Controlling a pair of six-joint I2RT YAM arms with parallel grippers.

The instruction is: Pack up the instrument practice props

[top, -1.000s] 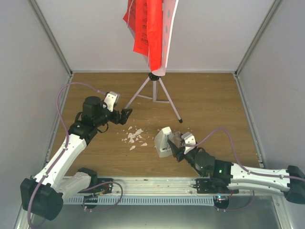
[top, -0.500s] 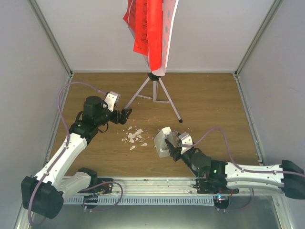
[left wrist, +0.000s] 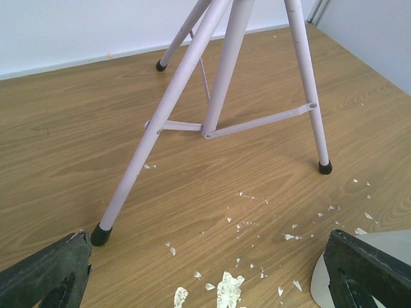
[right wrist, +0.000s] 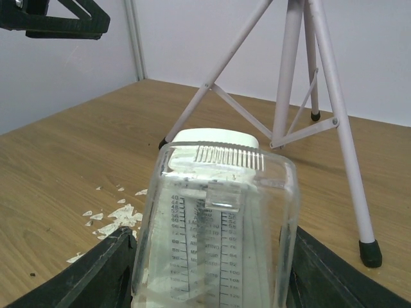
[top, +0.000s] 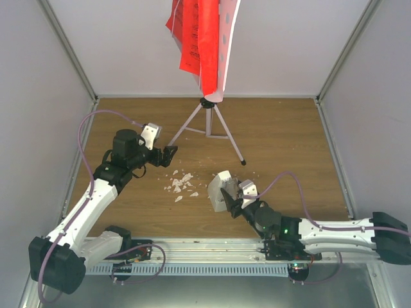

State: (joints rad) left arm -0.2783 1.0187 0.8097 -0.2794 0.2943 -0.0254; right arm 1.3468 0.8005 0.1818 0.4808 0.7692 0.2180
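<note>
Metronome (top: 219, 190): sits on the table in front of the music stand (top: 207, 122), position unchanged. My right gripper (top: 234, 200) has crept in; its jaws now hold the clear cover. Left gripper (top: 168, 155) is unmoved beside one stand foot, jaws apart. Judgement: cover being fitted onto the metronome, nothing packed yet.

stand (top: 208, 122) rear centre | metronome (top: 219, 190) before it | crumbs (top: 181, 184) left of metronome

Robot lab test cell — plain white panel walls (top: 289, 45), aluminium corner posts (top: 69, 48), wood-grain tabletop (top: 282, 135)
</note>
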